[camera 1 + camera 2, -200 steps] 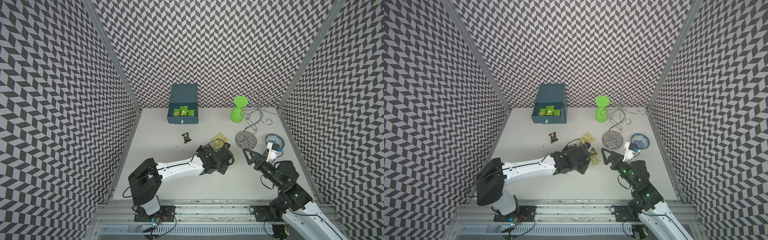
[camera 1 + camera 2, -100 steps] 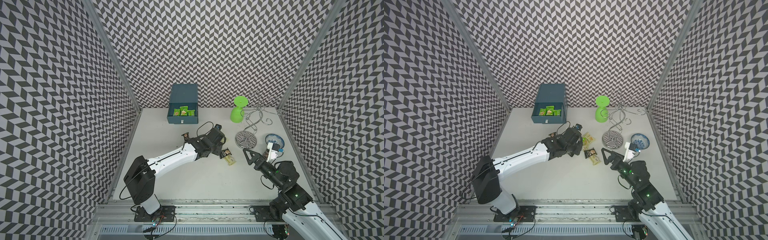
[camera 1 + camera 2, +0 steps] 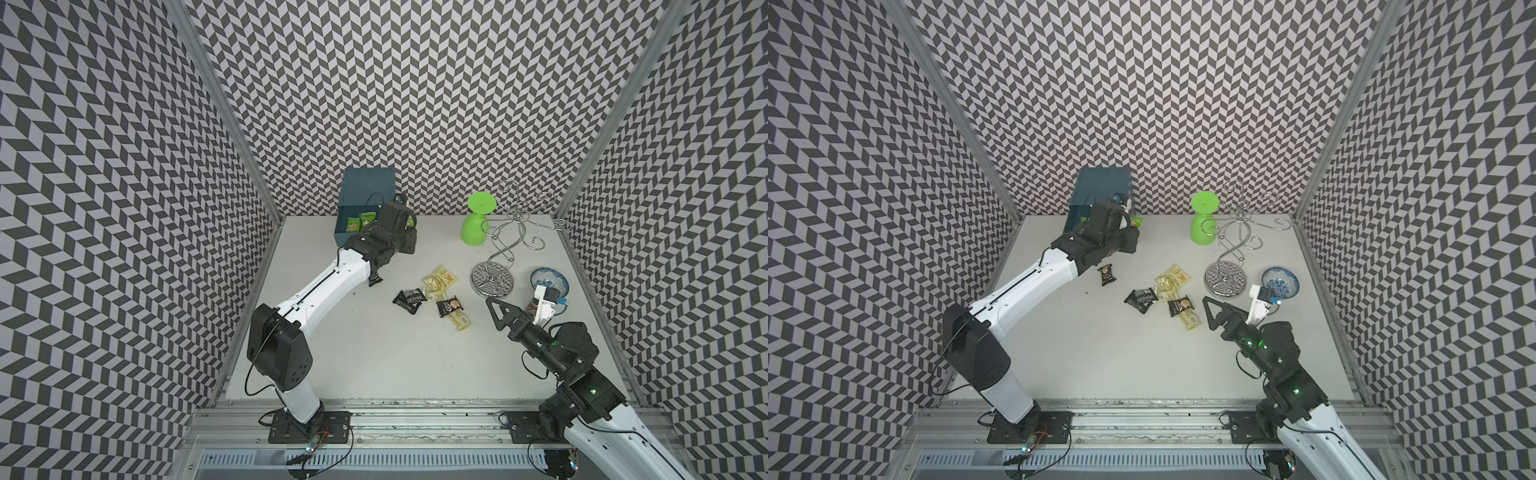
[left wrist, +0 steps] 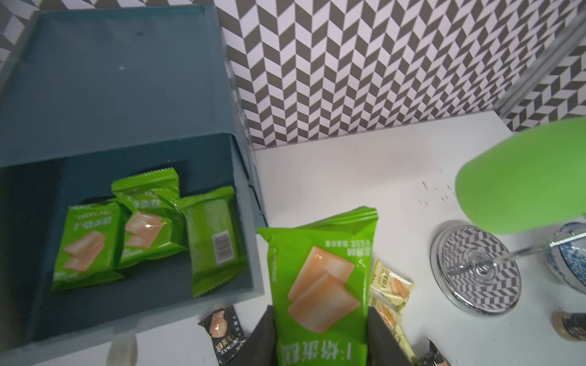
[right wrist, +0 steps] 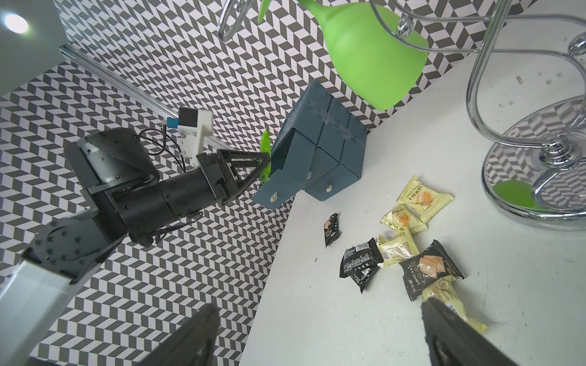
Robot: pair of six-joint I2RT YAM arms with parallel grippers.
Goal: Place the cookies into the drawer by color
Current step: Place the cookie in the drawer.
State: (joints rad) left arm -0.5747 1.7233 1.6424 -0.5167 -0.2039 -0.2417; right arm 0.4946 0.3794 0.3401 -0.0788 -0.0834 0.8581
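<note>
I had my left gripper [image 5: 261,166] clamped on a green cookie packet [image 4: 320,285] just beside the open top drawer [image 4: 250,253], where three green packets [image 4: 149,228] lay. My right gripper [image 3: 496,311] stood wide apart near black and yellow packets [image 3: 434,286] on the table [image 3: 374,365].

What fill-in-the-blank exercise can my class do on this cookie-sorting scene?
1. The packet gripped by the left end effector is ___ in colour.
2. The open drawer holds ___ green packets.
3. The right end effector holds nothing, and its jaws stand ___.

Missing words: green; three; open.
</note>
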